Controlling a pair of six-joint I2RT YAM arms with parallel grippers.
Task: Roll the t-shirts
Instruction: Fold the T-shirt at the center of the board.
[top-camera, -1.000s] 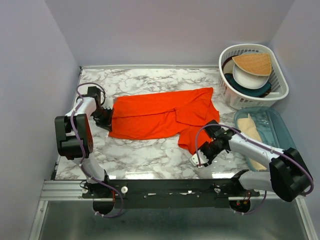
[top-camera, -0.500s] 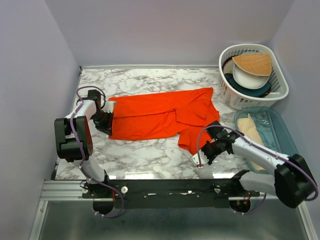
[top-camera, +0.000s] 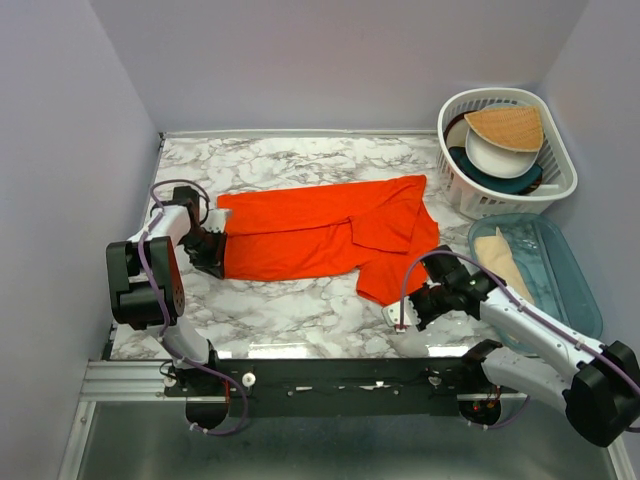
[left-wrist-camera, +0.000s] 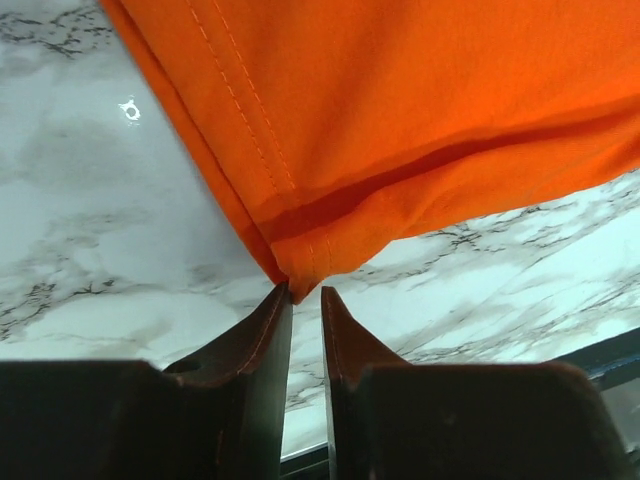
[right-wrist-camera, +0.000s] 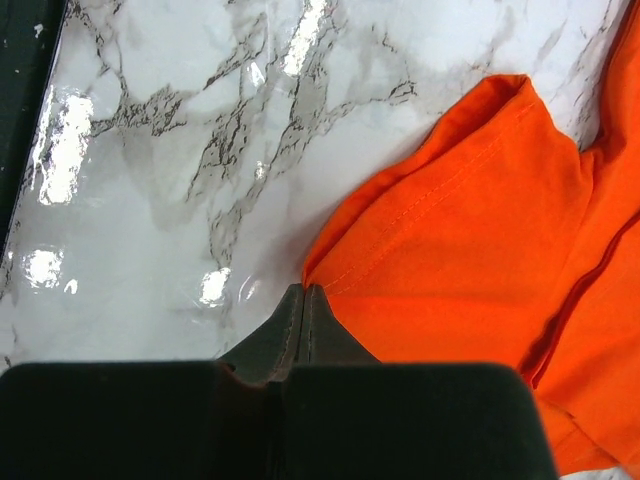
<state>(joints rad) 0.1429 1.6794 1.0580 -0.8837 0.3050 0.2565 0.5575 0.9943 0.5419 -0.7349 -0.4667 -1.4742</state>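
An orange-red shirt (top-camera: 320, 235) is seen spread flat across the middle of a marble table (top-camera: 290, 315), laid lengthwise from left to right, with one sleeve turned down toward the near right. Folds are seen running through its right half.

The left gripper (left-wrist-camera: 305, 292) is held low at the shirt's near-left corner. Its fingers are parted by a narrow gap, and the stitched hem corner is seen just at the tips, touching the left one. The corner's tip is seen between them.

The right gripper (right-wrist-camera: 303, 290) is set low at the tip of the near-right sleeve, its fingers pressed tight together. Their tips meet right at the sleeve's hemmed corner. Whether a pinch of hem is caught there cannot be told.

A white basket (top-camera: 500, 205) of dishes is stood at the far right corner. A teal tub (top-camera: 585, 290) holding a pale cloth is placed just in front of it, along the right edge.
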